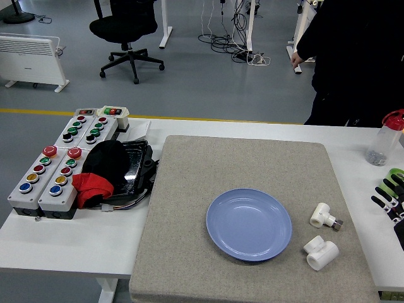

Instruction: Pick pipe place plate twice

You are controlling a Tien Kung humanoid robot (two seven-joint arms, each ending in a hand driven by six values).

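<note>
A round blue plate (249, 224) lies on the grey mat (189, 189), near its middle, with nothing on it. Two white pipe fittings lie to its right: one with a metal end (324, 216) and a T-shaped one (320, 252) closer to the near edge. My right hand (392, 192), black with green and white fingertips, hovers at the right edge, fingers spread and holding nothing, a little right of the fittings. My left hand is out of view.
Grey button boxes (57, 167) and a black tray with red and black cloth (104, 170) fill the table's left. A clear bottle with a red cap (385, 139) stands at far right. A person in black (353, 57) stands behind the table's far right.
</note>
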